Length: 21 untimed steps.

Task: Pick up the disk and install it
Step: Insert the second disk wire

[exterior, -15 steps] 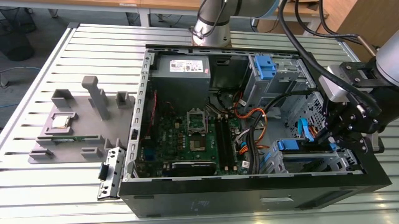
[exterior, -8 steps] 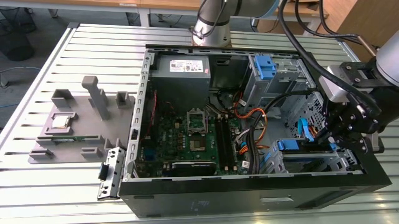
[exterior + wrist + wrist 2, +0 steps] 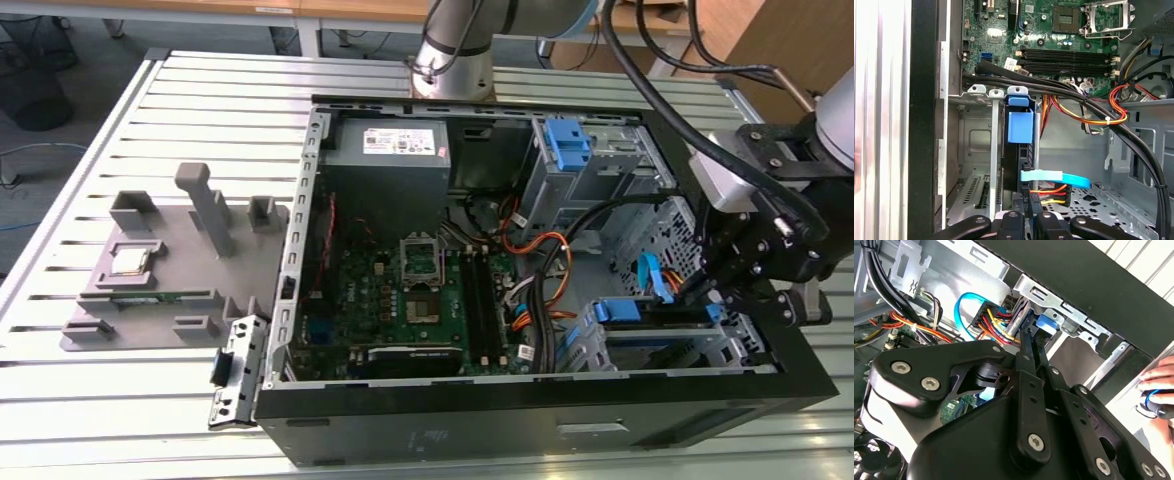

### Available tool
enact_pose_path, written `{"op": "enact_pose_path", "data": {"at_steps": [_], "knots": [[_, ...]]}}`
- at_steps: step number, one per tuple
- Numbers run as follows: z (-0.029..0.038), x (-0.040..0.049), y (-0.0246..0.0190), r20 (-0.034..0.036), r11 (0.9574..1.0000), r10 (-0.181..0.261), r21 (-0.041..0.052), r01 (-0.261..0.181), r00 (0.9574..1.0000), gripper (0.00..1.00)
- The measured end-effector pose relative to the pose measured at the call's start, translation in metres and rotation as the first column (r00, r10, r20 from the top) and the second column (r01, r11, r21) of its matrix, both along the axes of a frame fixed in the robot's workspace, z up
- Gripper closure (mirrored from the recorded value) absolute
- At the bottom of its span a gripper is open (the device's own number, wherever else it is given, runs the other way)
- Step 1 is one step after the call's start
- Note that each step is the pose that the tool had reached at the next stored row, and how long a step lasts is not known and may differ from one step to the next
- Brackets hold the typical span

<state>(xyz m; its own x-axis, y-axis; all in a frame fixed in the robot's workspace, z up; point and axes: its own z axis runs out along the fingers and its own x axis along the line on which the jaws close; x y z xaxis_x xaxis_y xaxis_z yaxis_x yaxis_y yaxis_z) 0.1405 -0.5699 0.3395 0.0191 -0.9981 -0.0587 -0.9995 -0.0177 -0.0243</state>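
The disk (image 3: 627, 312) stands on edge in the drive cage (image 3: 667, 345) at the lower corner of the open computer case, on the exterior view's right. Its blue bracket (image 3: 1020, 125) and dark edge show between the cage rails in the first wrist view, and a bit of that blue (image 3: 1047, 322) shows in the second wrist view. My gripper (image 3: 701, 295) reaches into the case at the disk's cable end. The black fingers (image 3: 1026, 347) run close together, and the gripper (image 3: 1026, 219) is shut on the disk's end.
A blue data cable (image 3: 1054, 178) and red-yellow power wires (image 3: 1051, 190) lie right by the fingertips. Thick black cables (image 3: 1094, 107) cross above the cage. The motherboard (image 3: 427, 290), a grey metal box (image 3: 390, 150) and a blue latch (image 3: 570, 145) lie beyond. A grey fixture (image 3: 160, 270) stands outside. A person's hand (image 3: 1159, 380) rests by the case.
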Motion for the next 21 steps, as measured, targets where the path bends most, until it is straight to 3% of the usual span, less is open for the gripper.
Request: {"op": "enact_pose_path", "data": {"at_steps": [10, 21], "knots": [[-0.0032, 0.0000, 0.0049, 0.0000, 1.0000, -0.001, -0.0005, 0.001, 1.0000, 0.84], [-0.0039, 0.0014, 0.0049, 0.0000, 1.0000, -0.001, -0.0067, 0.001, 1.0000, 0.84]]}}
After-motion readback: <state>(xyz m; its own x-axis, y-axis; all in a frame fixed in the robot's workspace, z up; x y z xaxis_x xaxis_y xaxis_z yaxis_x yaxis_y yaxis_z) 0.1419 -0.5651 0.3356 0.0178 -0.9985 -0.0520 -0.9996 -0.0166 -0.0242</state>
